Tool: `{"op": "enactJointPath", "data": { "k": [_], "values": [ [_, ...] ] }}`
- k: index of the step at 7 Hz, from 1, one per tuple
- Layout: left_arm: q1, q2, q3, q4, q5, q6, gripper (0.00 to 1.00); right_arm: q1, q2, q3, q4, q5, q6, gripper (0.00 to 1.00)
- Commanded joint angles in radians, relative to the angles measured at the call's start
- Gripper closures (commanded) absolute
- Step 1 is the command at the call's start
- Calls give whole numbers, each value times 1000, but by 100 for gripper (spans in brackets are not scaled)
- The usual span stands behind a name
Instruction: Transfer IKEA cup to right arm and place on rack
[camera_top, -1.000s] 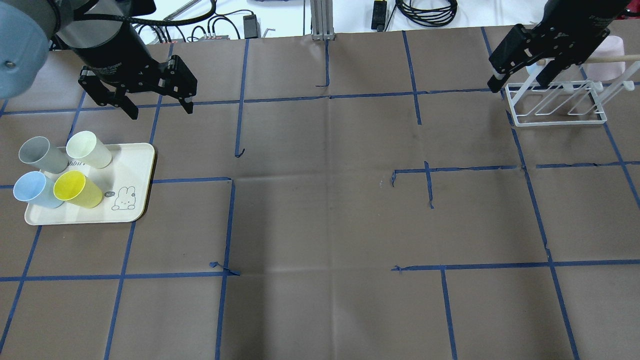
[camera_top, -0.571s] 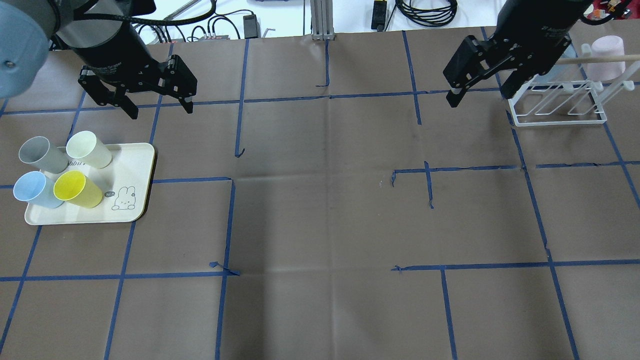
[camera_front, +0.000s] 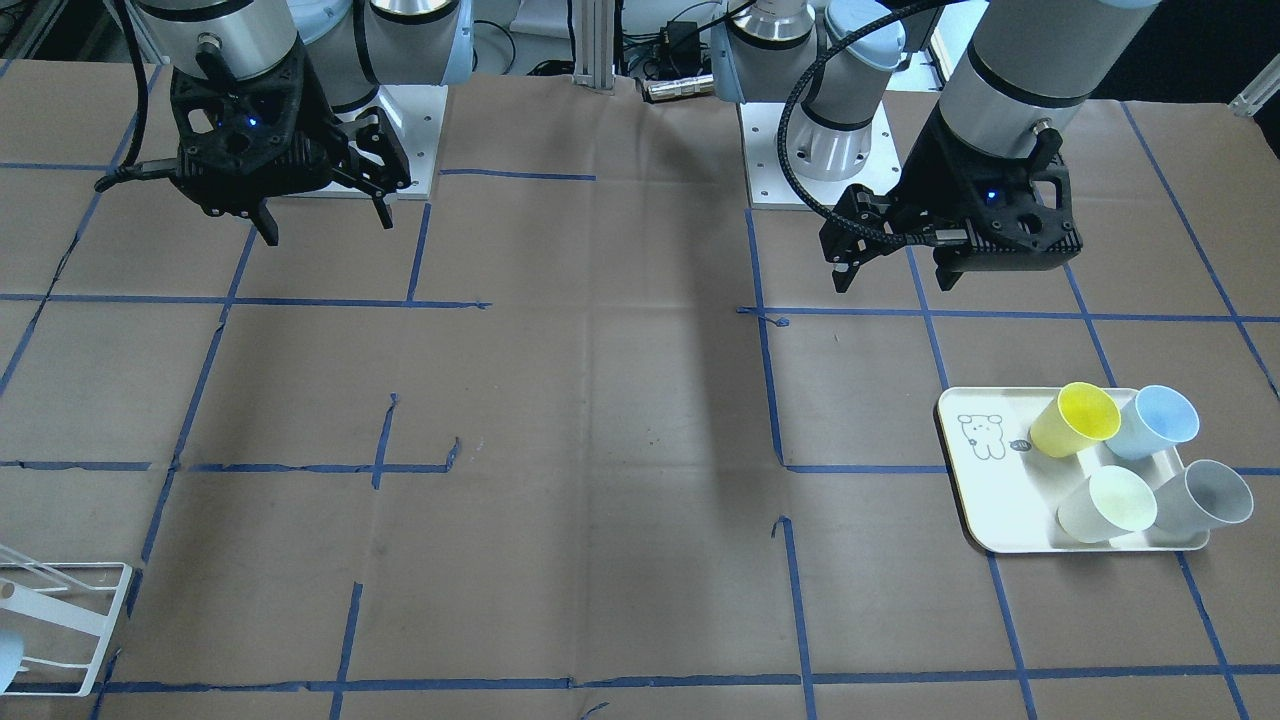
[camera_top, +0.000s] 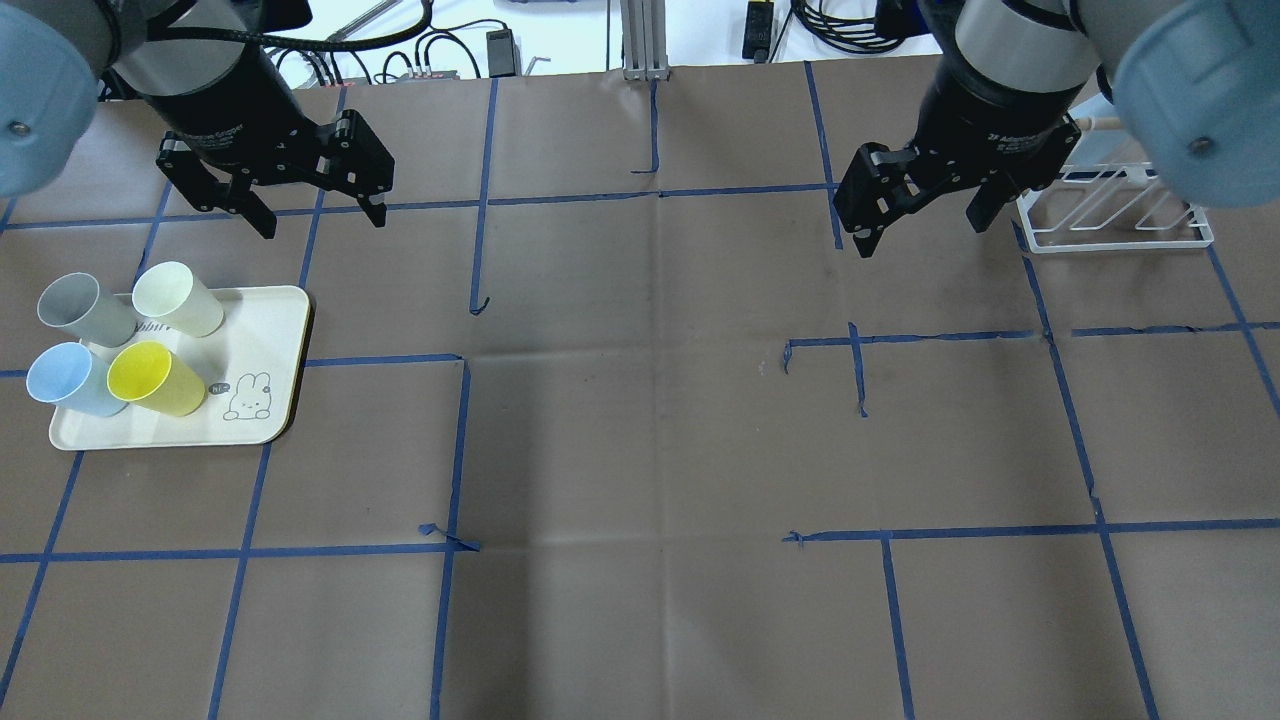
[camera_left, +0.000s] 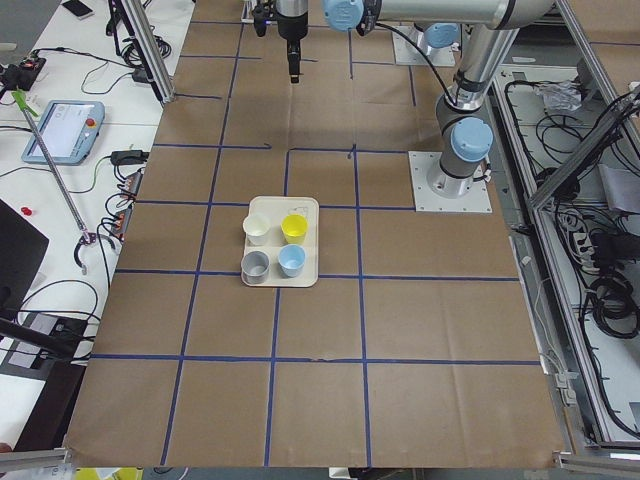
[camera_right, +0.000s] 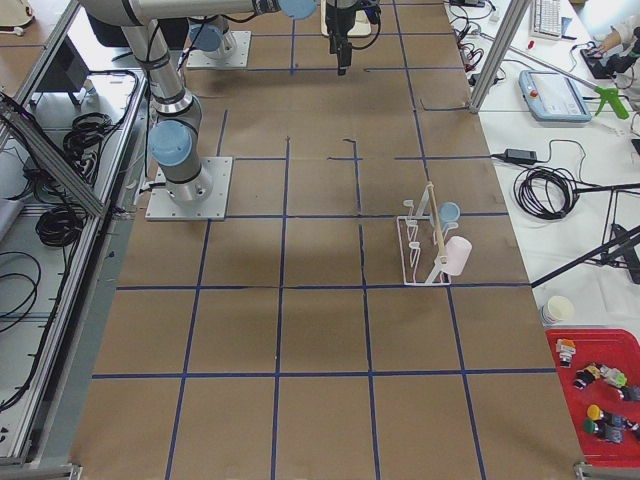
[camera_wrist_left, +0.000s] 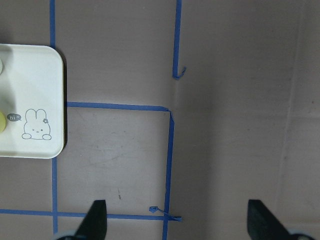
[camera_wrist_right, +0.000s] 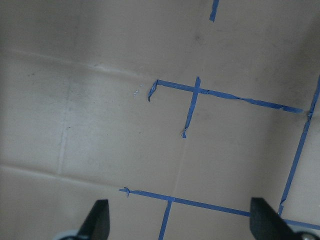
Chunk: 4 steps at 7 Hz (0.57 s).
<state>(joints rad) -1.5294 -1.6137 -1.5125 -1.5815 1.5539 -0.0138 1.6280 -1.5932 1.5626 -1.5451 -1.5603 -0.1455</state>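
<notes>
Lying near left pincer (camera_top: 322, 224), apparently apart: 4 cups (camera_top: 150, 376)

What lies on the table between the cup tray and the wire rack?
Nothing but bare brown paper with blue tape lines, as the overhead view shows, between the tray and the rack.

Bright, even light from above, no hard shadows; the brown paper table (camera_front: 560, 580) carries only a faint, broad dark band down its middle in the front-facing view; the cream tray (camera_front: 1000, 500) there is nearly washed out; both wrist views are dimmer and softer — the dark fingertips (camera_wrist_left: 96, 220) at their lower edges blurred; side views sharp throughout.
</notes>
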Motion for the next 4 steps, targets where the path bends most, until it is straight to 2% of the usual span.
{"op": "enactJointPath", "data": {
  "k": [1, 4],
  "values": [
    [0, 0, 2, 0, 0, 0, 1, 3, 1, 11, -3, -12, 58, 0],
    [0, 0, 2, 0, 0, 0, 1, 3, -1, 13, -6, -7, 118, 0]
  ]
}}
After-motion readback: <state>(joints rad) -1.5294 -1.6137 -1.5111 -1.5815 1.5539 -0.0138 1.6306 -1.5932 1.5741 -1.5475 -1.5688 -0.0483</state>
